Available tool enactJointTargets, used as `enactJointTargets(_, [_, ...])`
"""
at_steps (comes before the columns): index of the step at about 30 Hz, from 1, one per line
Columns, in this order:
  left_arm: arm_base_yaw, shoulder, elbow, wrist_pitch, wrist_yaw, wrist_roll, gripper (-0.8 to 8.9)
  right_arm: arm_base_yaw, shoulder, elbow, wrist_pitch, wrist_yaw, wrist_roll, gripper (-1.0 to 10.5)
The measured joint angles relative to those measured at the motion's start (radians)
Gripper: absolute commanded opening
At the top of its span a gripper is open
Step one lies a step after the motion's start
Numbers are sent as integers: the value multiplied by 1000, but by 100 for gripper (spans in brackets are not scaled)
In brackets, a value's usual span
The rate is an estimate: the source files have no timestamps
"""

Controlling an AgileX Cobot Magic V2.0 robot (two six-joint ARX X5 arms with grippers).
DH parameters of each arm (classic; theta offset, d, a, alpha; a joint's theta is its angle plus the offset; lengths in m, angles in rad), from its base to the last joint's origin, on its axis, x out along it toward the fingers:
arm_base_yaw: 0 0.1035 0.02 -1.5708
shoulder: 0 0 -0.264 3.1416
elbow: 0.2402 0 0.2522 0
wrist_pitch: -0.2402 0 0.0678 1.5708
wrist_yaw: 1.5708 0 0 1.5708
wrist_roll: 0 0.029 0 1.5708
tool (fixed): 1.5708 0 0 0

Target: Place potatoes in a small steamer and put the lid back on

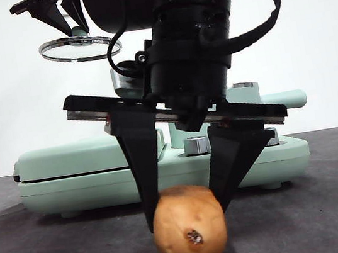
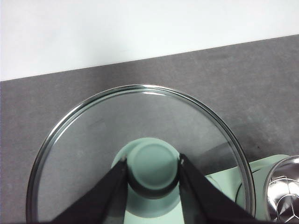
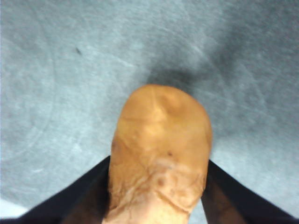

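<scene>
Observe the right gripper [image 1: 187,216] at the near centre of the dark grey table [image 1: 41,247], its black jaws closing on the oval orange-brown potato [image 1: 189,228], which sits low at the table surface. Judge the potato firm, fairly heavy and smooth-skinned, so hold it across its middle, where it is broadest. The left gripper [image 2: 152,168], raised at far left, grasps the mint-green knob of the round glass steel-rimmed lid [image 1: 78,49]. The mint-green cylindrical steamer [image 1: 130,81] stands behind, largely hidden by the arm.
</scene>
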Motion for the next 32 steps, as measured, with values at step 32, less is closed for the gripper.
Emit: enactJointTargets(32, [0, 0, 0, -7, 0, 0, 5, -488, 5, 616, -132, -12, -330, 170])
